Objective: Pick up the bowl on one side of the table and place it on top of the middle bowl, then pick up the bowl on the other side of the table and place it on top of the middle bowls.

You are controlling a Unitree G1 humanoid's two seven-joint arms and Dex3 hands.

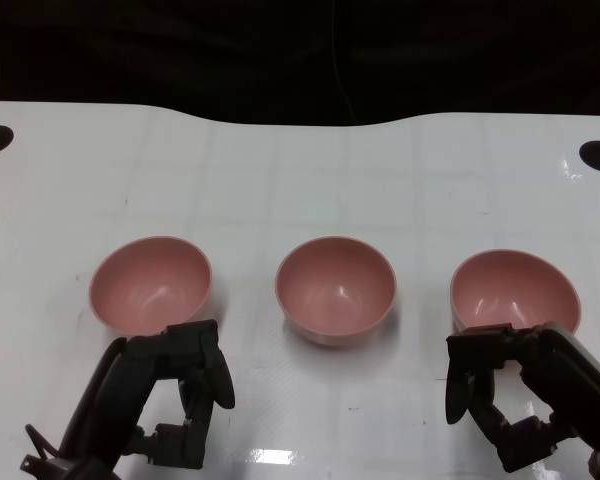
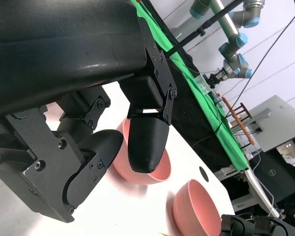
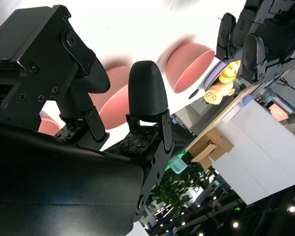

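Both hands, left hand [image 1: 185, 395] and right hand [image 1: 515, 395], hover empty with fingers nearly closed, each just short of a pink bowl [image 1: 150, 284], [image 1: 515, 290].

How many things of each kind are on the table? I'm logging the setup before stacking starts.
Pink bowls: 3, namely left bowl, middle bowl, right bowl
Robot hands: 2, namely left hand, right hand, both holding nothing
Total: 5
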